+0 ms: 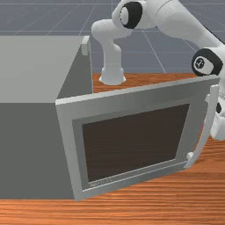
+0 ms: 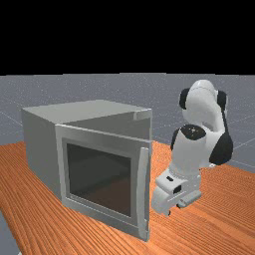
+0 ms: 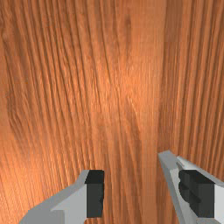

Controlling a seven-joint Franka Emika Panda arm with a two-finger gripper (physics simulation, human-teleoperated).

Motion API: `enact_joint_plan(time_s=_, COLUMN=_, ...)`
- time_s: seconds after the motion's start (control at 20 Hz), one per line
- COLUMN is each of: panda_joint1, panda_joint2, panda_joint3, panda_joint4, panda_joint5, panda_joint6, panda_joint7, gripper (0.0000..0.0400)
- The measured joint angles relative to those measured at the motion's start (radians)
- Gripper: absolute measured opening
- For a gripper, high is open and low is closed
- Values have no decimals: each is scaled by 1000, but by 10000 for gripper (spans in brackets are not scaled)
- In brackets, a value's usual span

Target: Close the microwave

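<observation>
The microwave [image 1: 33,70] stands at the front view's left, door [image 1: 68,132] open, and the pincer [image 3: 143,193], spread wide and gripping nothing beside the door's free edge [image 2: 149,191], might shove it wider by sweeping near before rounding the handle [image 2: 142,182].

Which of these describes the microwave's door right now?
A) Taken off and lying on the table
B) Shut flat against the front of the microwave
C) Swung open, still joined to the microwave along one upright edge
C: the door meets the microwave's body along one upright edge, while the edge with the handle stands well out from it, leaving a gap behind.
</observation>
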Motion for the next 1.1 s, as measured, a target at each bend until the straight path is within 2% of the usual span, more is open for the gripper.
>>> enact_joint_plan(time_s=0.05, panda_joint1=10, panda_joint2=28, panda_joint3=-9, panda_joint4=60, panda_joint5=-11, panda_joint6=-39, panda_joint7=2, gripper=310)
enact_joint_plan(time_s=0.1, panda_joint1=16, panda_joint2=82, panda_joint3=-19, panda_joint4=160, panda_joint5=-21, panda_joint6=-96, panda_joint7=0, gripper=346)
enact_joint_plan(time_s=0.25, panda_joint1=17, panda_joint2=83, panda_joint3=-18, panda_joint4=160, panda_joint5=-21, panda_joint6=-96, panda_joint7=0, gripper=388)
enact_joint_plan(time_s=0.3, panda_joint1=20, panda_joint2=147, panda_joint3=-27, panda_joint4=278, panda_joint5=-27, panda_joint6=-157, panda_joint7=-6, gripper=393)
enact_joint_plan(time_s=0.45, panda_joint1=29, panda_joint2=150, panda_joint3=-51, panda_joint4=277, panda_joint5=-56, panda_joint6=-182, panda_joint7=-5, gripper=398)
enact_joint_plan(time_s=0.55, panda_joint1=44, panda_joint2=179, panda_joint3=-81, panda_joint4=322, panda_joint5=-92, panda_joint6=-235, panda_joint7=-5, gripper=399)
enact_joint_plan(time_s=0.7, panda_joint1=44, panda_joint2=180, panda_joint3=-81, panda_joint4=322, panda_joint5=-92, panda_joint6=-236, panda_joint7=-5, gripper=400)
enact_joint_plan(time_s=0.95, panda_joint1=100, panda_joint2=204, panda_joint3=-142, panda_joint4=338, panda_joint5=-189, panda_joint6=-310, panda_joint7=-13, gripper=399)
enact_joint_plan(time_s=1.0, panda_joint1=117, panda_joint2=217, panda_joint3=-149, panda_joint4=358, panda_joint5=-206, panda_joint6=-331, panda_joint7=-17, gripper=390)
enact_joint_plan(time_s=1.05, panda_joint1=115, panda_joint2=219, panda_joint3=-174, panda_joint4=346, panda_joint5=-226, panda_joint6=-345, panda_joint7=-18, gripper=352)
enact_joint_plan(time_s=1.1, panda_joint1=115, panda_joint2=220, panda_joint3=-173, panda_joint4=345, panda_joint5=-226, panda_joint6=-345, panda_joint7=-18, gripper=353)
